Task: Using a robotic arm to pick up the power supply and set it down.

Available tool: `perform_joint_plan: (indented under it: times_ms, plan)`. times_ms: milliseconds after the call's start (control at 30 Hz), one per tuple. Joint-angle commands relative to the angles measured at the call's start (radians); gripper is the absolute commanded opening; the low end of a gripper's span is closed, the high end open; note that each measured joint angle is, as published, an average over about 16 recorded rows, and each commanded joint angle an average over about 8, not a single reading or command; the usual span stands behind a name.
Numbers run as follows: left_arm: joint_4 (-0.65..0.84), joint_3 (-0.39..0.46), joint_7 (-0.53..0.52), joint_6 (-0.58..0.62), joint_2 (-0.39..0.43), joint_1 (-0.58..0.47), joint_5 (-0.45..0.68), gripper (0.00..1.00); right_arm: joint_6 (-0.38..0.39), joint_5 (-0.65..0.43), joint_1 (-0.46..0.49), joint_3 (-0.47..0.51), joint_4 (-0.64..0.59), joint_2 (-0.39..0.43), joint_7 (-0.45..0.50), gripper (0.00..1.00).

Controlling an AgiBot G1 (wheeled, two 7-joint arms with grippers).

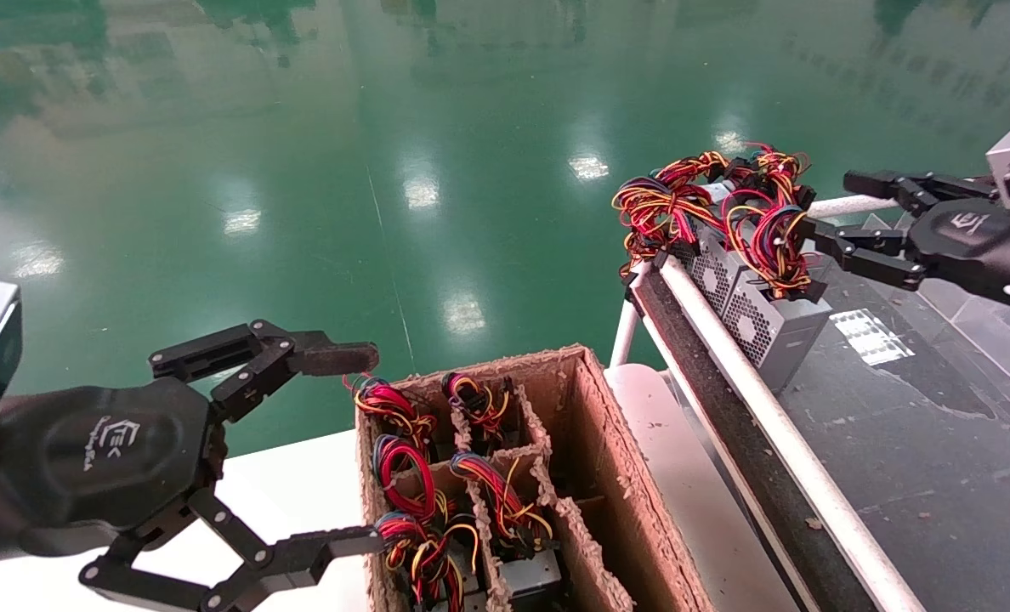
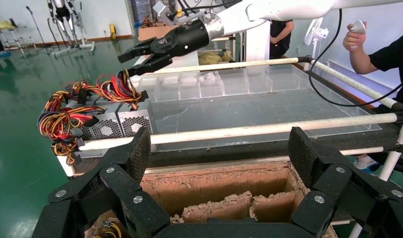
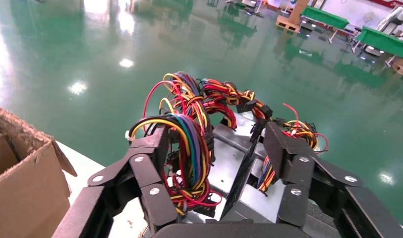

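Several grey power supplies stand together at the far corner of the dark table. The nearest power supply point(image 1: 768, 321) point(image 2: 135, 121) point(image 3: 231, 158) carries a looped wire bundle point(image 1: 768, 223) point(image 2: 121, 85) point(image 3: 189, 134) of red, yellow and blue wires. My right gripper point(image 1: 832, 208) point(image 3: 215, 136) point(image 2: 129, 64) is open just above and behind it. Its fingers stand either side of the bundle and the box's top. I cannot tell whether one finger touches the wires. My left gripper point(image 1: 371, 449) point(image 2: 220, 141) hangs open at the left wall of the cardboard box, holding nothing.
The brown divided cardboard box point(image 1: 600, 425) point(image 2: 214, 184) point(image 3: 21, 163) holds several more wired units point(image 1: 403, 476). A white rail point(image 1: 726, 357) point(image 2: 249, 130) edges the dark table. Clear plastic trays point(image 2: 214, 84) sit at the table's far side. A person point(image 2: 382, 54) stands beyond it. The green floor lies below.
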Motion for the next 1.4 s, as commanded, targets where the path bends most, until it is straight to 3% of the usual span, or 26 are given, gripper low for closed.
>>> perform_joint_plan:
  times_ms: [33,567,967,1400]
  plan:
    - [0.000,0.000,0.000,0.000,0.000,0.000,0.000,1.00,-0.007,0.004,0.004,0.003,-0.002,0.004,0.005,1.00]
    - [0.000,0.000,0.000,0.000,0.000,0.000,0.000,1.00,0.021,-0.076,0.043,-0.053,-0.008,0.019,0.060,1.00]
    - [0.000,0.000,0.000,0.000,0.000,0.000,0.000,1.00,-0.107,0.054,0.067,0.037,-0.037,0.063,0.165,1.00]
    - [0.001,0.000,0.000,0.000,0.000,0.000,0.000,1.00,-0.120,0.128,-0.062,0.063,0.200,0.089,0.256,1.00]
